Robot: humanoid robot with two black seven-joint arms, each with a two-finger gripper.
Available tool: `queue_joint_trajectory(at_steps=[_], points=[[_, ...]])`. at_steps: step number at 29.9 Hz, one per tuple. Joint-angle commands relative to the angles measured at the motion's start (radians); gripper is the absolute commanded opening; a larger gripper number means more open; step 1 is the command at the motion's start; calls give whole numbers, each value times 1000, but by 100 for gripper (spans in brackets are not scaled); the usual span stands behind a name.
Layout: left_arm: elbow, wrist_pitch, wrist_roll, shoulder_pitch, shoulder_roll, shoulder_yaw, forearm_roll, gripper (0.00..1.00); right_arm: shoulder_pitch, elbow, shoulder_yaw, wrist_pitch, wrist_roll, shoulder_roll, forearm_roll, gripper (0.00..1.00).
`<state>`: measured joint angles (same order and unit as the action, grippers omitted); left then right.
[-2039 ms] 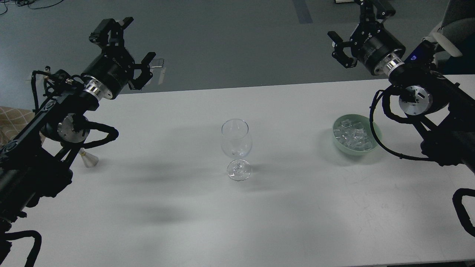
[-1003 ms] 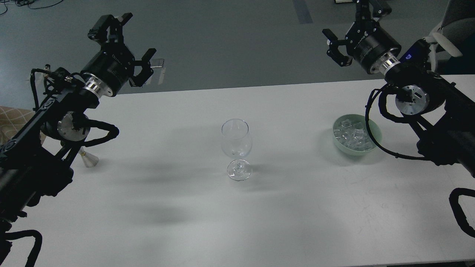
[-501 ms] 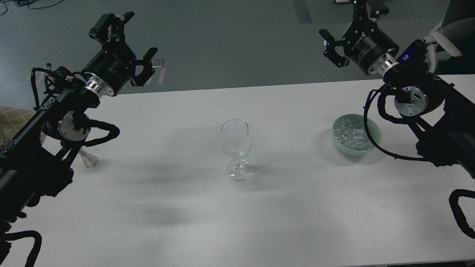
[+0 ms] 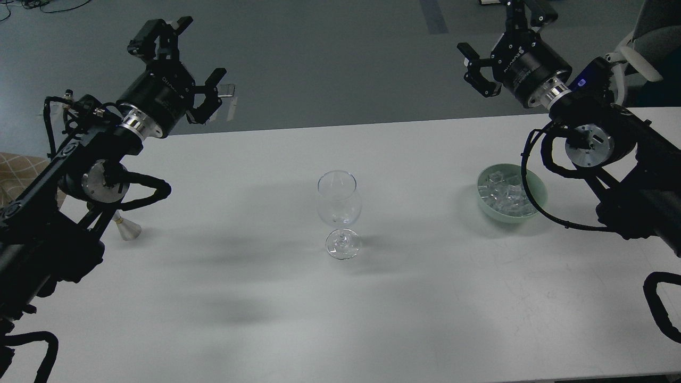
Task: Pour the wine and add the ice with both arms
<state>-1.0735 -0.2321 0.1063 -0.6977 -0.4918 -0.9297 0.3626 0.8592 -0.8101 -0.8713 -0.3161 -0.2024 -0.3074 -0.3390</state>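
Head view: two black arms raised at the frame's sides over a white tabletop with a glass and a bowl of ice.

At upper left, the left gripper is held above the tabletop's far edge with its fingers spread and nothing between them. Lower at the left edge, a small pale cone-shaped object rests on the tabletop, partly behind the left arm. A clear wine glass stands upright at centre, apparently empty. To the right of centre, the ice lies piled in a pale green bowl, whose right side is crossed by a looped black cable. At upper right, the right gripper hangs splayed and empty beyond the tabletop, well apart from the bowl.
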Motion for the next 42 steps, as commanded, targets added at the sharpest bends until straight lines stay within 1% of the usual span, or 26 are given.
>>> queue_joint_trajectory(at_steps=[1,18,42], points=[[-2,1,4,1,-1,0,4,98,4,0,0,0,0,1,0,100],[-2,1,3,23,1,-15,-1,98,14,6,2,0,0,34,-3,100],[0,8,1,41,-4,-52,-10,98,23,12,2,2,0,39,-5,100]])
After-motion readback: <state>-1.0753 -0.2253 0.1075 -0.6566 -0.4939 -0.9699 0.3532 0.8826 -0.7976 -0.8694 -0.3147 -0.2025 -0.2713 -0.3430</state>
